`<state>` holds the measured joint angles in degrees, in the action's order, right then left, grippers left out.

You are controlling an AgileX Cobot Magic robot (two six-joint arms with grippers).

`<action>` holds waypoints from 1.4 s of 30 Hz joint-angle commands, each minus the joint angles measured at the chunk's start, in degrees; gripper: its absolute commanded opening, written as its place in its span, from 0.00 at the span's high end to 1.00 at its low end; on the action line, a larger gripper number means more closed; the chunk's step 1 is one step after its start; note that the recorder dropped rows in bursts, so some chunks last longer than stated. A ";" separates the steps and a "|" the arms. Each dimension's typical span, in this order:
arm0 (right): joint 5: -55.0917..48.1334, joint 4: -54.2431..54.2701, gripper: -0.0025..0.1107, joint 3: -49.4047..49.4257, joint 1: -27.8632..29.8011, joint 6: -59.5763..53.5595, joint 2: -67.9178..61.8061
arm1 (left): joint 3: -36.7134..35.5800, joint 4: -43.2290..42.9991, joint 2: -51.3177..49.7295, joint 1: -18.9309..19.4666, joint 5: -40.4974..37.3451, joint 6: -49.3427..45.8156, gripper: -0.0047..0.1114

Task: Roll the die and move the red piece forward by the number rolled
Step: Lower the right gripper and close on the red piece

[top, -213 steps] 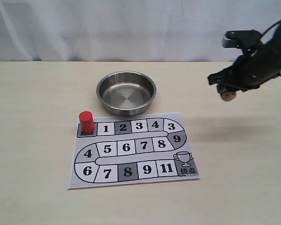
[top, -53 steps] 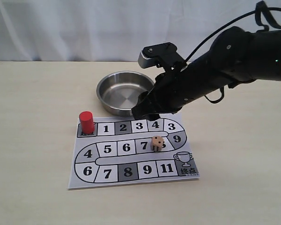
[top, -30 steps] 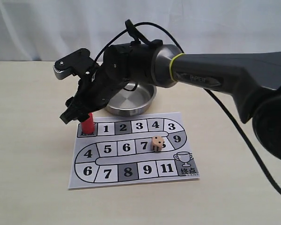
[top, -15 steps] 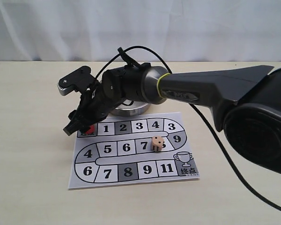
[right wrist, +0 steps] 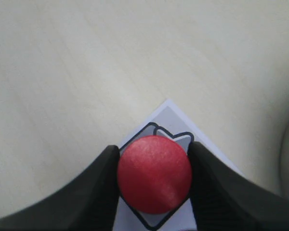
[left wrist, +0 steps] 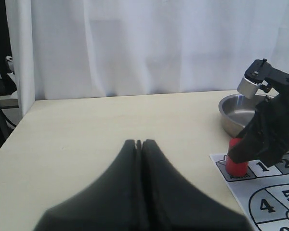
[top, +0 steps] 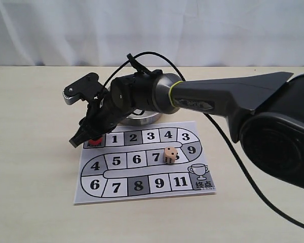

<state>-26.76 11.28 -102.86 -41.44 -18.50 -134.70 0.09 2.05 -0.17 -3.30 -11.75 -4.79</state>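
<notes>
Now, R tool (right wrist: 154,160) pinches red piece (right wrist: 154,174); L tool (left wrist: 138,145) pressed together.

Exterior camera faces far across the tabletop (top: 30,101); left wrist camera sits low at left; right wrist looks straight down, close; all share the red piece (right wrist: 154,173)

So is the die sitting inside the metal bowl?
No, the die rests on the game board, in its middle row of squares.
</notes>
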 commanded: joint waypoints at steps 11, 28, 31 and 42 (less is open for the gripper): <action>-6.56 -7.19 0.94 -0.37 0.10 1.37 5.64 | -0.09 0.16 0.17 0.00 0.51 -0.01 0.96; -7.24 -4.29 0.94 -0.37 2.92 4.94 2.27 | -0.09 0.16 0.17 0.00 0.51 -0.01 0.96; -7.45 -4.67 0.94 -0.37 2.92 6.10 0.72 | -0.09 0.16 0.17 0.00 0.51 -0.01 0.96; -8.00 -5.17 0.94 -0.37 2.92 6.10 1.75 | -0.09 0.16 0.17 0.00 0.51 -0.01 0.96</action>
<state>-34.35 6.76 -103.14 -38.68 -12.57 -133.54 0.09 2.05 -0.17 -3.30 -11.75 -4.79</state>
